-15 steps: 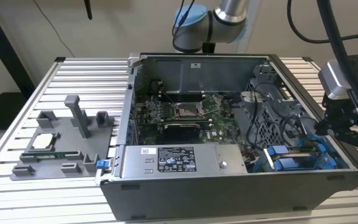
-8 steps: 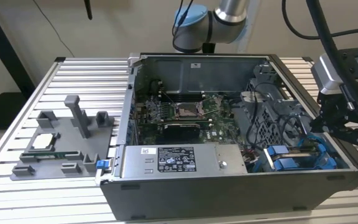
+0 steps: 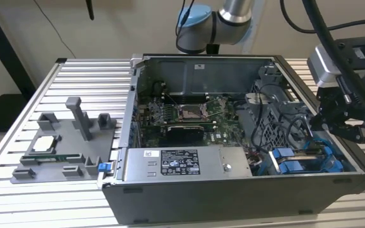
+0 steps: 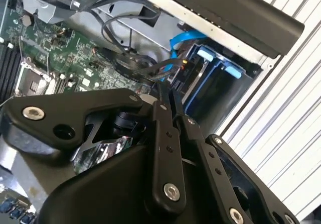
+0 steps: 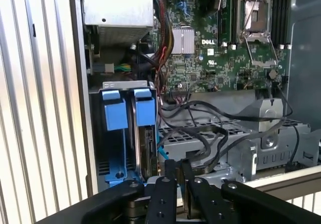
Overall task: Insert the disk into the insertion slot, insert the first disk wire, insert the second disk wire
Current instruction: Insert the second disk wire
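A: Which step is in hand, in your judgement?

B: I think it is one of the wire steps. In the first wrist view the disk point(image 5: 142, 148) already stands on edge inside the insertion slot point(image 5: 113, 133), with its blue carrier tabs level with the neighbouring blue rail. The slot is in the corner of the computer case point(image 3: 246, 190) that lies toward the front right corner of the worktop point(image 3: 17, 142) in the exterior view.

A: And the tool?

B: The tool point(image 5: 175, 176) has its two fingers point(image 5: 170, 169) pressed together – clenched, with almost no gap. Something thin may be between them, perhaps a wire end, but I cannot tell this for certain. It hangs just above the disk's inner end, near the black cables point(image 5: 210, 133).

A: What does the move call for?

B: I judge it needs fine alignment – the connector must meet the narrow port on the disk's edge, and the loose cables crowd that place.

A: Do the views differ?

B: Yes. The exterior view shows the whole case, the power-supply box point(image 3: 182, 164) and the grey fixture point(image 3: 62, 147) on the worktop's left part. The second wrist view shows a light blue cable point(image 4: 180, 40) curving down to the slot point(image 4: 215, 73).
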`<action>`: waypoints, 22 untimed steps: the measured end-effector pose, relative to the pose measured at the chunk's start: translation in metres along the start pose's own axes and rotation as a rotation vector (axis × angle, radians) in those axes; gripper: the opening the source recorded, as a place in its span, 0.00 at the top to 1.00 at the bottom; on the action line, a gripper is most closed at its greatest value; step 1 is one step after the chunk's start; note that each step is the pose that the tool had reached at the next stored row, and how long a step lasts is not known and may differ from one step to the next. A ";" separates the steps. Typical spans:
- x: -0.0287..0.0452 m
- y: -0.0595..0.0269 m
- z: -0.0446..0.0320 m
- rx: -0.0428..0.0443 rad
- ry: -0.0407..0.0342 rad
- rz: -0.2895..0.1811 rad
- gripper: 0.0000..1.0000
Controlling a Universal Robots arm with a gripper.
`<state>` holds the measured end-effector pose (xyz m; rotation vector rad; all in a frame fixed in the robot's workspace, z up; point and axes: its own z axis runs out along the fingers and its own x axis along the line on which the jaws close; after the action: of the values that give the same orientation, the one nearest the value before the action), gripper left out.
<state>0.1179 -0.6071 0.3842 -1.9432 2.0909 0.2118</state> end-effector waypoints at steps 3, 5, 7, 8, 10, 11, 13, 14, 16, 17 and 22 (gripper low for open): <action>0.0006 0.0113 -0.0014 0.0011 0.0060 -0.001 1.00; 0.0009 0.0166 -0.0010 0.0025 0.0197 -0.002 1.00; 0.0012 0.0182 0.0005 0.0051 0.0320 -0.004 1.00; 0.0013 0.0185 0.0012 0.0063 0.0406 -0.006 1.00; 0.0015 0.0187 0.0019 0.0075 0.0620 -0.008 1.00; 0.0015 0.0189 0.0023 0.0082 0.0734 -0.009 1.00; 0.0008 0.0191 0.0036 0.0093 0.0946 -0.011 1.00; 0.0002 0.0192 0.0048 0.0097 0.1021 -0.012 1.00; 0.0000 0.0195 0.0076 0.0102 0.1112 -0.013 1.00; 0.0000 0.0197 0.0089 0.0106 0.1164 -0.014 1.00; 0.0008 0.0201 0.0135 0.0075 0.1376 -0.015 1.00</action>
<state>0.0992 -0.6022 0.3695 -2.0211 2.1572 0.0686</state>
